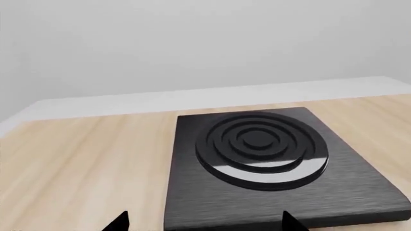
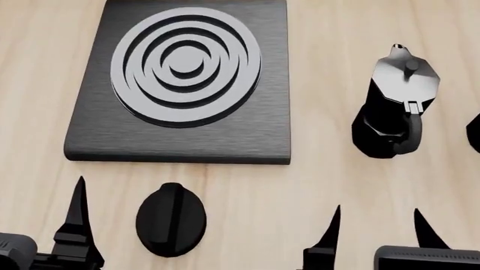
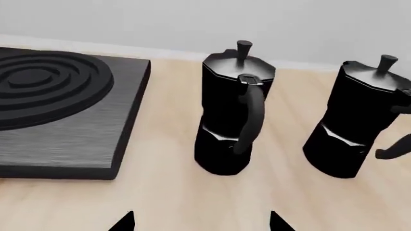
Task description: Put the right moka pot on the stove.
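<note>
The right moka pot (image 3: 358,120), glossy black with a knobbed lid, stands upright on the wooden table; in the head view only a sliver of it (image 2: 475,133) shows at the right edge. A second identical pot (image 2: 392,107) stands to its left, handle toward me, and also shows in the right wrist view (image 3: 230,110). The stove (image 2: 180,129), a dark-grey slab with concentric rings, lies further left and also shows in the left wrist view (image 1: 257,149). My right gripper (image 3: 202,222) is open and empty, short of both pots. My left gripper (image 1: 205,224) is open and empty at the stove's near edge.
A small black oval knob (image 2: 171,219) lies on the table in front of the stove, between my two grippers. The light wooden table (image 2: 330,180) ends at a pale wall behind the stove (image 1: 192,48).
</note>
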